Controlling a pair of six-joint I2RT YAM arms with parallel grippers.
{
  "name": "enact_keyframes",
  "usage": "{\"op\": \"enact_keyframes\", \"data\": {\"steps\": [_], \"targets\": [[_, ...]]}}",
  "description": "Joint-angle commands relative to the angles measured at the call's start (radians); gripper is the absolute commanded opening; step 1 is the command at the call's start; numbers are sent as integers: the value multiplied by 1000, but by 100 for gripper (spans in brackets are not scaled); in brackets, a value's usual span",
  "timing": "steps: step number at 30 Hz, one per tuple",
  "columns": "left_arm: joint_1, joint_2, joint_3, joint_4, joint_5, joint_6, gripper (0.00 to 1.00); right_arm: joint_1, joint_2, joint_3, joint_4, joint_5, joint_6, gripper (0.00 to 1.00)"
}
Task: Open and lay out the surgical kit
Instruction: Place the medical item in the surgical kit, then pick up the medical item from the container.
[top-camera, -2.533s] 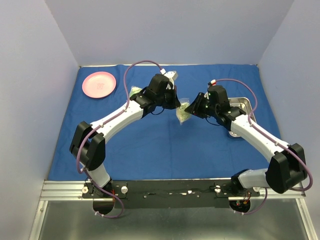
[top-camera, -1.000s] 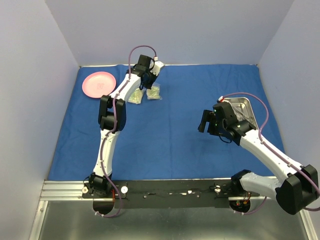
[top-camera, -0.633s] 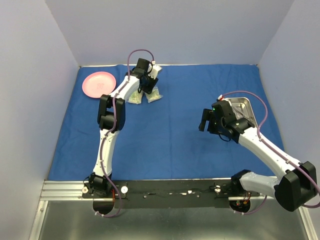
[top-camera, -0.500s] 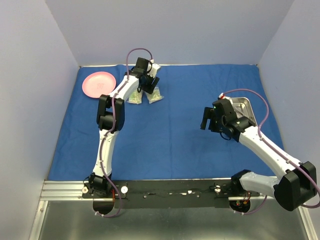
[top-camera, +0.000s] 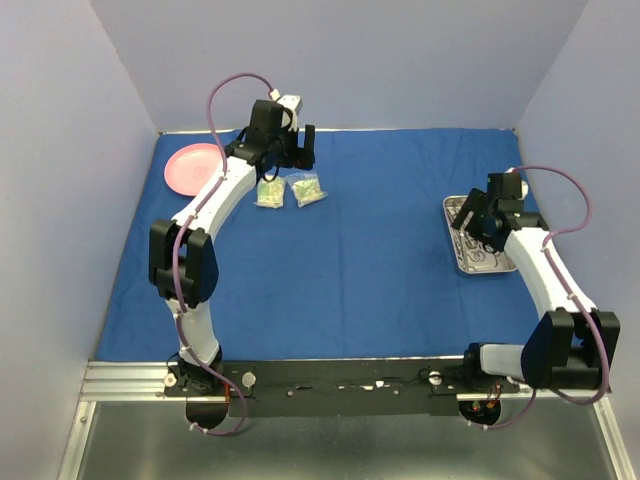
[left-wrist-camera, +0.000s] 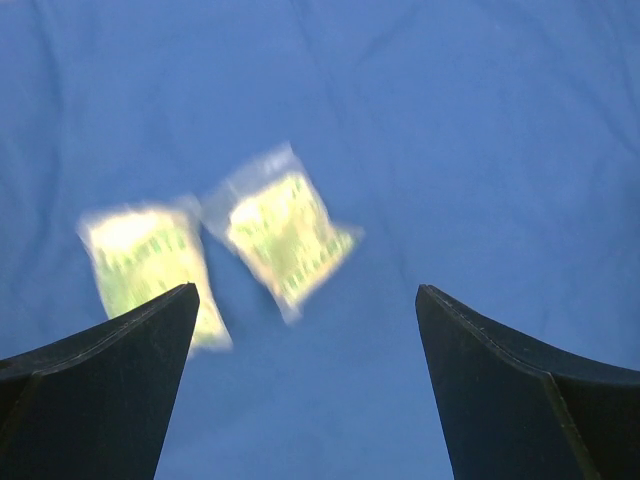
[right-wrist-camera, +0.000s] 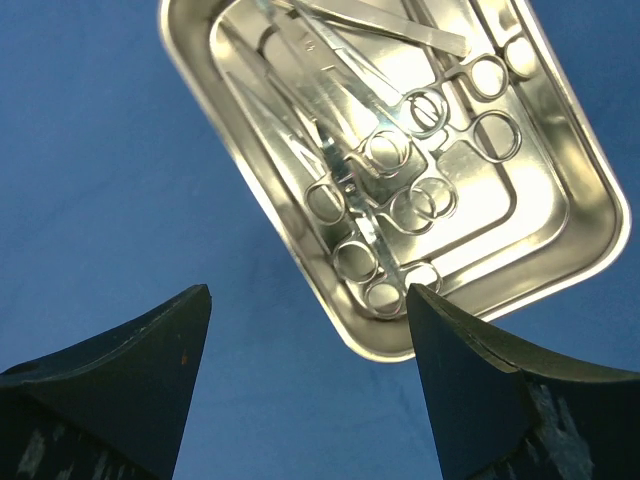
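Blue cloth (top-camera: 350, 270) | steel tray (right-wrist-camera: 570, 230) holds forceps (right-wrist-camera: 380, 150) | left end effector (left-wrist-camera: 305, 290), right end effector (right-wrist-camera: 308, 290) spread

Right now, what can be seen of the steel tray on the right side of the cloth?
The steel tray is a small, shiny rectangular pan with rounded corners, a raised rim and a stepped floor. It lies flat on the blue cloth near its right edge, and looks skewed in the wrist view. Several silver ring-handled instruments lie piled inside. The right gripper hangs open over it, apparently not touching.
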Motion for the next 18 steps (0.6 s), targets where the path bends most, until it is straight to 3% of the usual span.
{"op": "enact_keyframes", "data": {"steps": [1, 8, 12, 18], "targets": [[-7, -152, -189, -18, 37, -137, 99, -96, 85, 38, -28, -93, -20, 85], [-1, -441, -552, 5, -191, -52, 99, -145, 200, 60, 4, -95, -72, 77], [3, -571, -699, 31, -336, -6, 99, -145, 243, 61, 38, -87, -104, 66], [2, -605, -904, 212, -463, 48, 99, -145, 304, 75, 51, -64, -152, 55]]}}
